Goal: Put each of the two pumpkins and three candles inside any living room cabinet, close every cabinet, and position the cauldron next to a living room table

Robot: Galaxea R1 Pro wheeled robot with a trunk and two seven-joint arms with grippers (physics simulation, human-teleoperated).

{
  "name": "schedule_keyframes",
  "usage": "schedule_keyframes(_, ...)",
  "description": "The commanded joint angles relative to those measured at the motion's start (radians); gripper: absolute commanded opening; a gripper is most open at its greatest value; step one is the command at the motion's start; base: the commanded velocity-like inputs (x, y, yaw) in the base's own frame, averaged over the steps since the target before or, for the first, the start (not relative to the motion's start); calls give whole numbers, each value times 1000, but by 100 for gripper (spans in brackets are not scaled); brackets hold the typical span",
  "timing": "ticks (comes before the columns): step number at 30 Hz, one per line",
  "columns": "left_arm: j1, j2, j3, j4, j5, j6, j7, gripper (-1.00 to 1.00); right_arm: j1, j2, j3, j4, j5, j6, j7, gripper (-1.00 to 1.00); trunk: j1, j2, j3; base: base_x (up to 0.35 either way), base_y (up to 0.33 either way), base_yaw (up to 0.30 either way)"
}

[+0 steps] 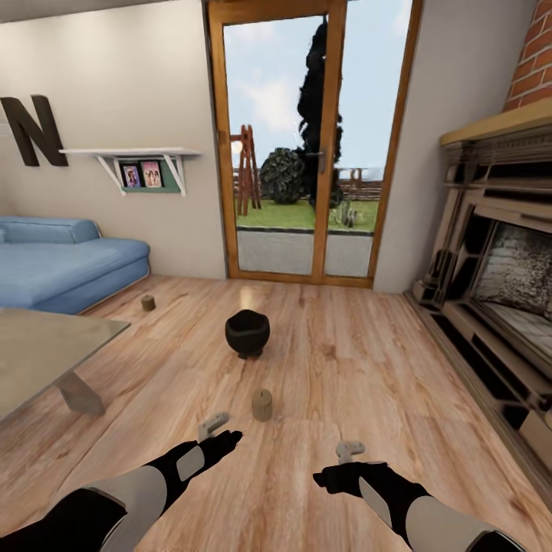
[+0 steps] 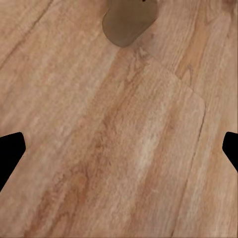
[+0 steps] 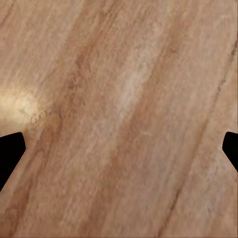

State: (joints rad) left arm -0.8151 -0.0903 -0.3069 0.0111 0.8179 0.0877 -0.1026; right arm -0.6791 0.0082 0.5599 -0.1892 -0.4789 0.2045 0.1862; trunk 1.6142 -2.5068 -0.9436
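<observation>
Head view: a black cauldron [image 1: 248, 333] sits on the wooden floor [image 1: 345, 368] mid-room, before a glass door [image 1: 310, 138]. One candle [image 1: 262, 405] stands nearer, just ahead of the left gripper [image 1: 214, 426]; another candle [image 1: 148, 303] stands far left by the blue sofa [image 1: 61, 261]. The grey table [image 1: 38, 349] is at left, a fireplace [image 1: 498, 291] at right. The right gripper [image 1: 350, 451] hovers low.

Left wrist view: jaws spread wide over bare floor, the candle [image 2: 128, 20] beyond them.

Right wrist view: jaws spread wide over floor [image 3: 119, 119].
</observation>
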Motion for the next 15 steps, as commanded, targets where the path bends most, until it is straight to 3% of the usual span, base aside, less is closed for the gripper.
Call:
schedule_keyframes(1, -1, 0, -8, 1, 11, 3, -3, 100, 0, -1, 3, -1, -4, 4, 1, 100, 0, 0, 0, 0, 0, 215)
schedule_keyframes(9, -1, 0, -8, 1, 12, 3, -3, 100, 0, -1, 4, -1, -4, 5, 1, 100, 0, 0, 1, 19, 0, 237)
schedule_keyframes(15, -1, 0, -8, 1, 12, 3, -3, 100, 0, -1, 6, -1, -4, 6, -2, 100, 0, 0, -4, 252, 0, 181)
